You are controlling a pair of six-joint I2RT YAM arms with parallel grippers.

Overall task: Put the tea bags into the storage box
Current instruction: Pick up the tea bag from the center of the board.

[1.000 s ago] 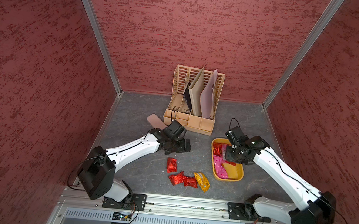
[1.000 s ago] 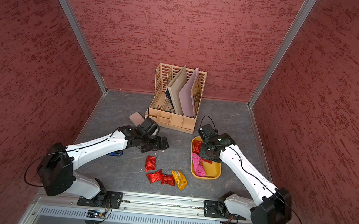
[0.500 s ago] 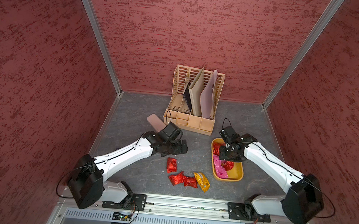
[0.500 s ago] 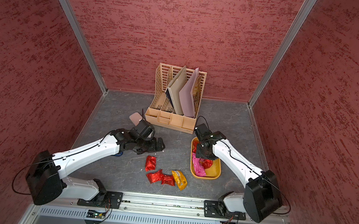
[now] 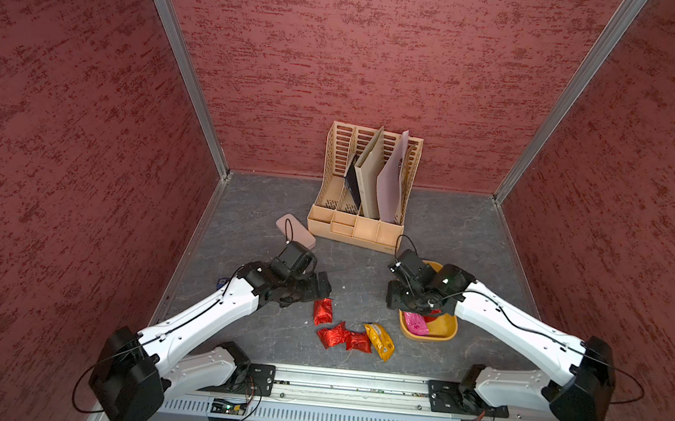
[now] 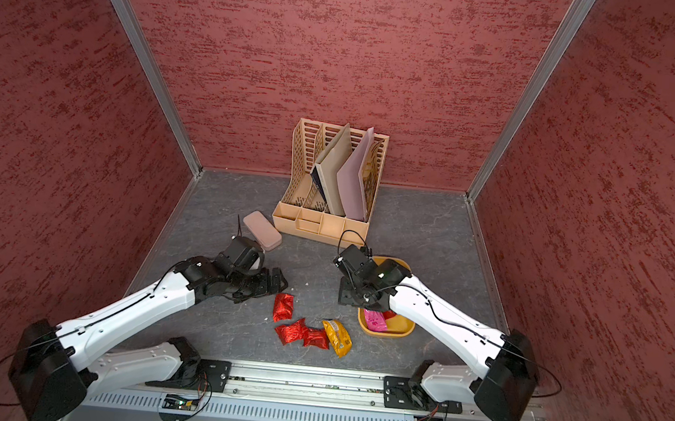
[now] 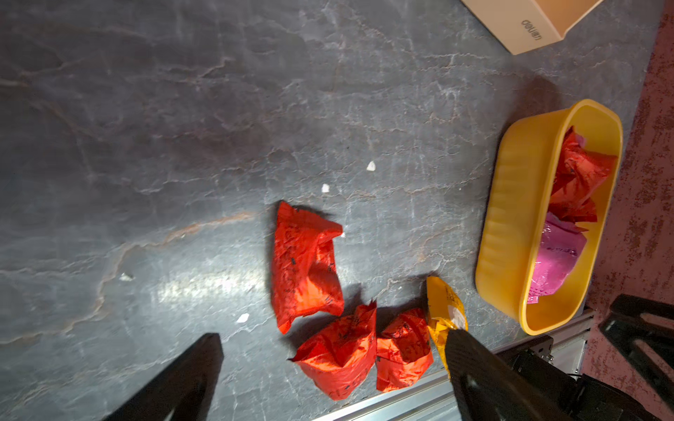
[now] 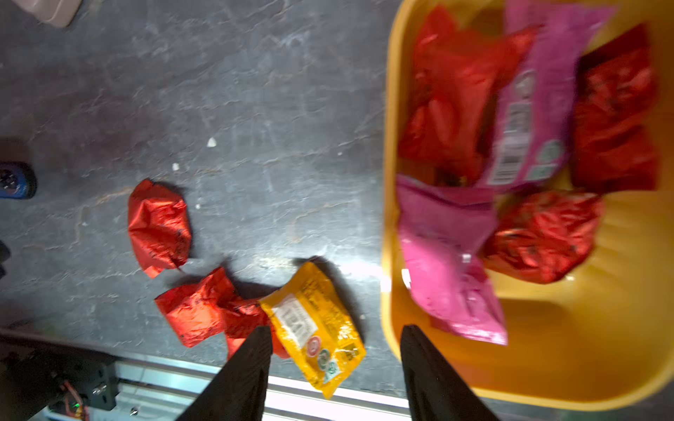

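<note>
Tea bags (image 5: 357, 341) lie loose near left gripper (image 5: 323, 287) and right gripper (image 5: 394, 302), both spread, empty.

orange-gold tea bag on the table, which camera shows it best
Right wrist view: the orange-gold tea bag lies close up, label side showing. Both top views show it small; in the left wrist view one end is hidden.

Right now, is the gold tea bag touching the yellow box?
Apart. The left wrist view shows bare floor between the gold tea bag and storage box.

Beige slotted file organiser (image 5: 367, 231), pink oblong case (image 5: 295, 231) near it
</note>
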